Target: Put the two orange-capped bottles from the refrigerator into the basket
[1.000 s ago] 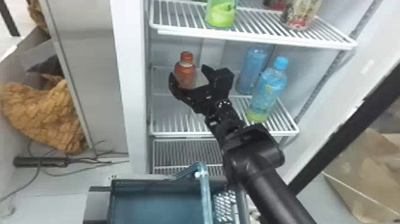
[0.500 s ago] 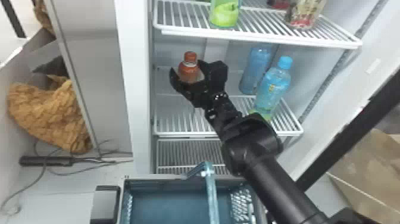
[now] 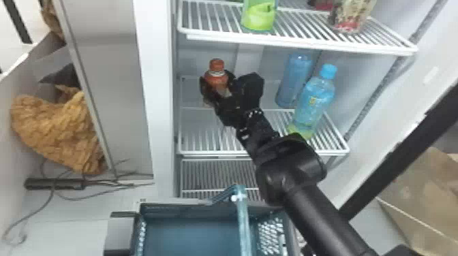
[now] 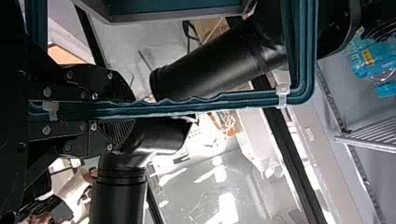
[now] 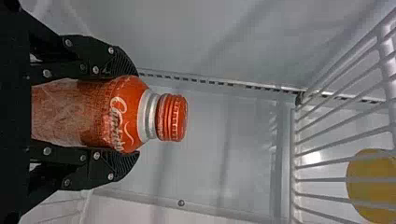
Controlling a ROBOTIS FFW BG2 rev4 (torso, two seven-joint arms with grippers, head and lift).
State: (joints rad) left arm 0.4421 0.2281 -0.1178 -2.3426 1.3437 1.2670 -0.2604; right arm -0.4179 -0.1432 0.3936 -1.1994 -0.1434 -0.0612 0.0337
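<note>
The right gripper (image 3: 219, 86) is on the middle refrigerator shelf, its fingers around the body of an orange-capped bottle (image 3: 216, 79). In the right wrist view that gripper (image 5: 135, 113) is shut on the bottle (image 5: 128, 114), with both fingers against its sides and the orange cap (image 5: 173, 117) beyond the tips. The teal basket (image 3: 138, 235) stands low in front of the refrigerator, its handle (image 3: 243, 221) raised. In the left wrist view the left gripper (image 4: 134, 110) is shut on the basket handle (image 4: 210, 103).
Two blue bottles (image 3: 293, 81) (image 3: 311, 105) stand on the same shelf, right of the right gripper. The upper shelf (image 3: 300, 44) overhangs with a green-bottomed bottle (image 3: 259, 17) and a patterned container (image 3: 352, 15). The refrigerator's white side frame (image 3: 155, 102) rises at the left.
The right gripper was open beside the bottle; it has moved around it and its fingers have come together on it. The head view has shifted a little, so the basket appears farther right.
</note>
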